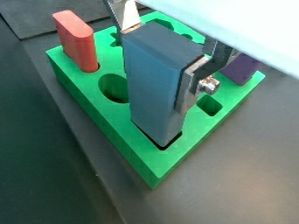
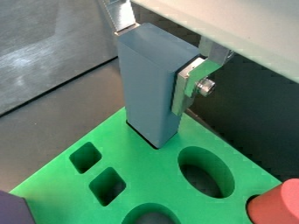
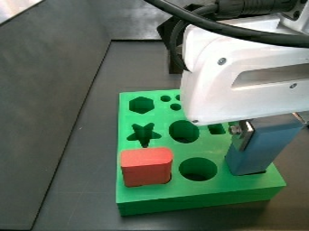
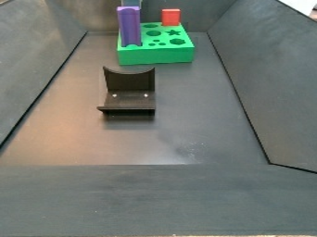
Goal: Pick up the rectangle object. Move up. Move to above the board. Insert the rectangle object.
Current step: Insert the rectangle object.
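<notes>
My gripper point(image 1: 162, 57) is shut on the light-blue rectangle object point(image 1: 152, 92), holding it upright near its top between the two silver fingers point(image 1: 197, 80). Its lower end stands in a hole at a corner of the green board point(image 1: 128, 144). Both wrist views show this, with the gripper point(image 2: 156, 57), the block point(image 2: 149, 96) and the board point(image 2: 140, 166). In a side view the gripper point(image 3: 259, 126) holds the block point(image 3: 256, 149) at the board's point(image 3: 193, 194) front right corner. No arm shows in the far side view of the board point(image 4: 155, 51).
A short red block point(image 1: 75, 39) and a purple block point(image 1: 242, 67) stand in the board. The red block also shows in a side view point(image 3: 147, 166). A dark fixture point(image 4: 128, 93) stands on the floor in front of the board. Dark sloping walls surround the floor.
</notes>
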